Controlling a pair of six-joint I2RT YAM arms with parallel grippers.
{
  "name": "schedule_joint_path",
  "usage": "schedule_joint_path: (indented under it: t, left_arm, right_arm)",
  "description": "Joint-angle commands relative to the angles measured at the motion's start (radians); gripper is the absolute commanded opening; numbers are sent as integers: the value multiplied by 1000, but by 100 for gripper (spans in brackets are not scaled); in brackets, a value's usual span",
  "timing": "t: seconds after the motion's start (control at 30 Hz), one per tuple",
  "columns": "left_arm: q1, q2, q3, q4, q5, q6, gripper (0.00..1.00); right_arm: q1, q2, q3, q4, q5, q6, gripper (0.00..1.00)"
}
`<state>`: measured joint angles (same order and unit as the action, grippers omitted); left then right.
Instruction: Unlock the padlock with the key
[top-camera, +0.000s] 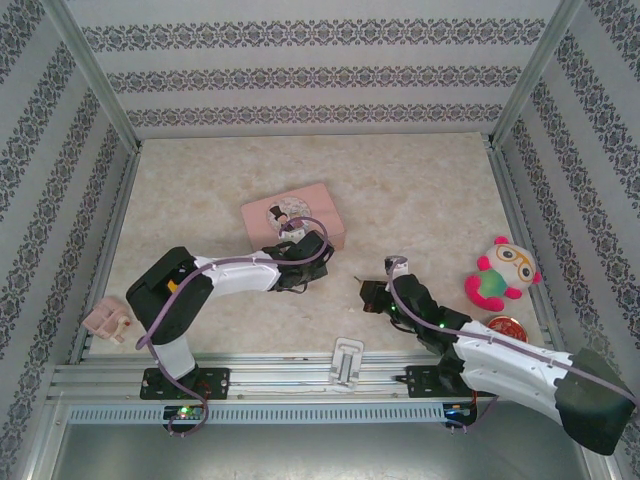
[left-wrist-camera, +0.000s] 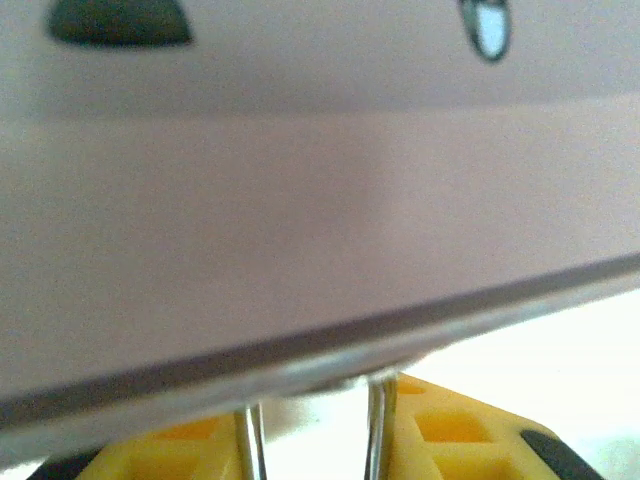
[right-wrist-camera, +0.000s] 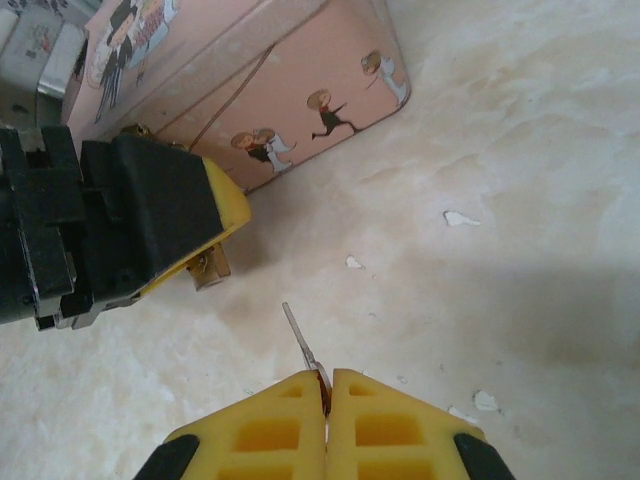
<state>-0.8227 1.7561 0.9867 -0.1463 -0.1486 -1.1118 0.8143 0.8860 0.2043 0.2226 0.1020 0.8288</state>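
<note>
My left gripper (top-camera: 296, 270) sits against the near side of the pink tin (top-camera: 295, 215). In the left wrist view, two thin legs of the padlock's shackle (left-wrist-camera: 378, 425) rise between its yellow fingers (left-wrist-camera: 455, 440) to the tin's lower edge (left-wrist-camera: 300, 350). The right wrist view shows the brass padlock (right-wrist-camera: 208, 268) poking out under the left gripper (right-wrist-camera: 185, 215), which is shut on it. My right gripper (right-wrist-camera: 328, 385) is shut on the key (right-wrist-camera: 303, 345). The key's thin blade points up-left toward the padlock, a short gap away. The keyhole is hidden.
A pink and green plush toy (top-camera: 503, 272) and a red round object (top-camera: 505, 325) lie at the right. A white clip-like bracket (top-camera: 348, 360) sits on the front rail. A small pink object (top-camera: 110, 322) lies at the left edge. Metal frame posts border the table.
</note>
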Motion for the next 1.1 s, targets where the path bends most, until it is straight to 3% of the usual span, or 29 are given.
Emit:
schedule_joint_path:
  t: [0.0,0.33,1.07]
  left_arm:
    - [6,-54,6,132,-18,-13,0]
    - [10,-10,18,154,27,-45,0]
    - [17,26,3,201,46,-201,0]
  right_arm:
    - [17,44,-6,83,28,17,0]
    - [50,232,9,280,47,66,0]
    - [123,378,46,385,132,110,0]
